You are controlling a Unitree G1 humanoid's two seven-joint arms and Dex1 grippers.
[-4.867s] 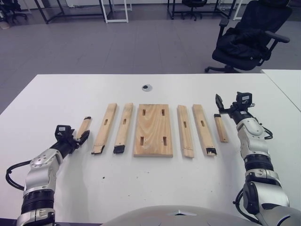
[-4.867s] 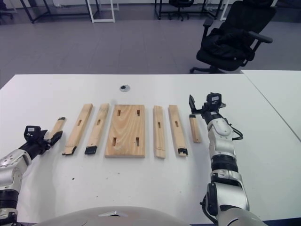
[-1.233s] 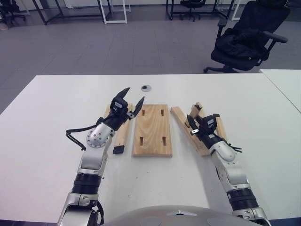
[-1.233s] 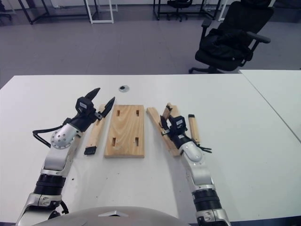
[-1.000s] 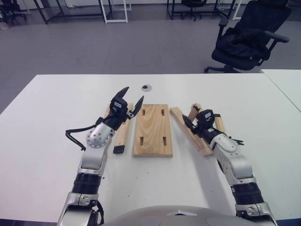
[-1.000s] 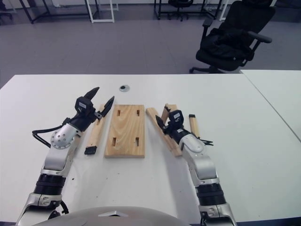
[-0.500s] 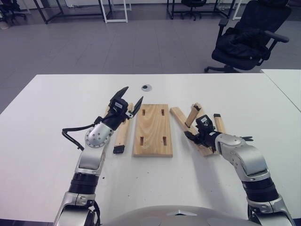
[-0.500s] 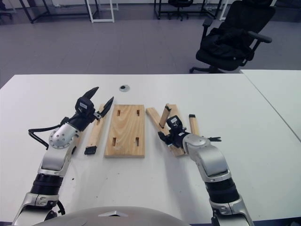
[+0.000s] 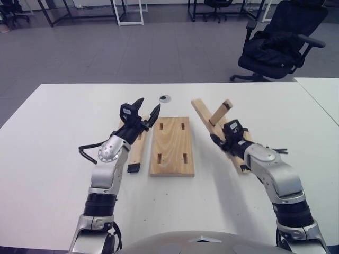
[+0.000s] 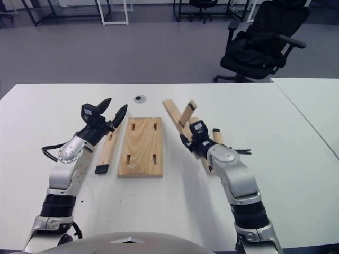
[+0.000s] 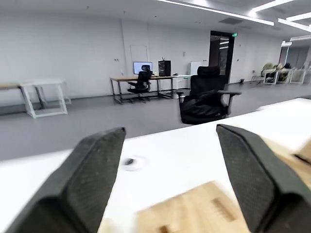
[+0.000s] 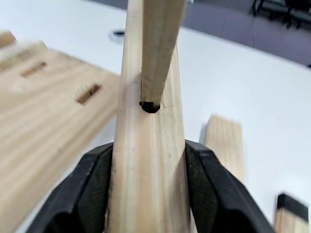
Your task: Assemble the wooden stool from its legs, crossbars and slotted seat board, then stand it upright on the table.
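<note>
While right pincer [image 12: 149,150] clamps the leg [image 9: 201,112], left pincer [image 9: 150,103] gapes.

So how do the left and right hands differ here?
The left hand is open and empty; the right hand is shut on a leg. The left hand hovers above legs lying flat, while the right hand's leg is held tilted off the table, a crossbar in its slot. Both flank the seat board.
</note>
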